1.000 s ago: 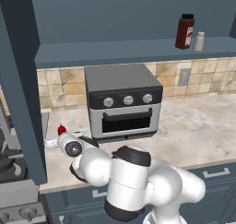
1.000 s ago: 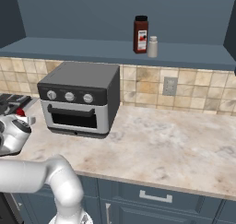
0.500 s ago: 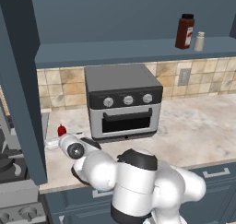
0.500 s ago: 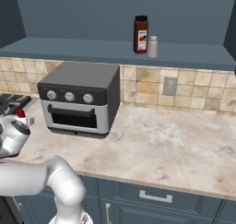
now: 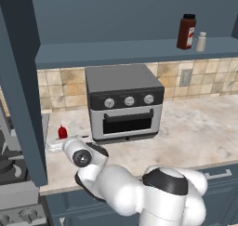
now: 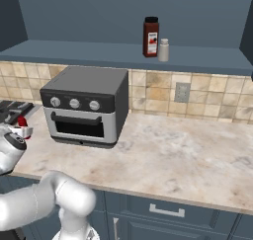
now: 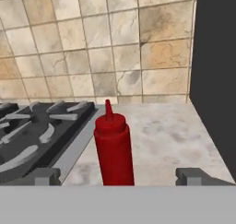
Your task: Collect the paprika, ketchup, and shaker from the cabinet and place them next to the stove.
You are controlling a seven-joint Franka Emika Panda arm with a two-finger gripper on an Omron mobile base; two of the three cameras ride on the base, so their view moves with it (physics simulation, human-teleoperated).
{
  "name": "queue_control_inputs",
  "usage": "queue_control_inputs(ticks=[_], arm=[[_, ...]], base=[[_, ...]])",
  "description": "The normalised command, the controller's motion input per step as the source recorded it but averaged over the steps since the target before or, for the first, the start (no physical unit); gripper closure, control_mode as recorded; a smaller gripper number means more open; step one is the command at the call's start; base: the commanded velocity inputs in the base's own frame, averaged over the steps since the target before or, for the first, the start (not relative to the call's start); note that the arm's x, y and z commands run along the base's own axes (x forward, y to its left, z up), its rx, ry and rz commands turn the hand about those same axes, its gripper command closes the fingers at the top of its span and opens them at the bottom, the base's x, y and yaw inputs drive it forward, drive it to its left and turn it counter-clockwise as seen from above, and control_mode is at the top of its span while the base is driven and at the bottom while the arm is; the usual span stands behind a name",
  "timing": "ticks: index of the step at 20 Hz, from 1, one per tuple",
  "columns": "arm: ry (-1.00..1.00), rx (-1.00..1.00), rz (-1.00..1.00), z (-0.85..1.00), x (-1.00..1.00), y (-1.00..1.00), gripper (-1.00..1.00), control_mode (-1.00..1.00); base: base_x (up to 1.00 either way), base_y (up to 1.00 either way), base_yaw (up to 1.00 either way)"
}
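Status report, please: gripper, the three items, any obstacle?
Gripper open around upright ketchup, on counter beside stove. Paprika and shaker on cabinet shelf. Toaster oven stands below them.

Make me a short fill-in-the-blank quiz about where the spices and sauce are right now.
1. The ketchup stands upright on the counter beside the ____.
2. The paprika sits on the cabinet shelf right beside the ____.
3. The claw has its jaws ____ on either side of the ketchup.
4. The boxy silver appliance on the counter is a ____.

Missing words: stove; shaker; open; toaster oven
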Motion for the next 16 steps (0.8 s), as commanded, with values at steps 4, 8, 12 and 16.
queue_control_inputs(ticks=[4, 8, 12, 16], arm=[[0.0, 0.0, -0.14, 0.76, -0.56, 0.0, -1.0, -1.0], [0.0, 0.0, -0.15, 0.81, -0.45, 0.0, -1.0, -1.0], [0.09, 0.0, -0.11, 0.76, -0.28, -0.05, -1.0, -1.0], [0.15, -0.03, -0.06, 0.59, -0.19, -0.22, -1.0, -1.0]], base=[[0.0, 0.0, 0.0], [0.0, 0.0, 0.0], [0.0, 0.0, 0.0], [0.0, 0.0, 0.0]])
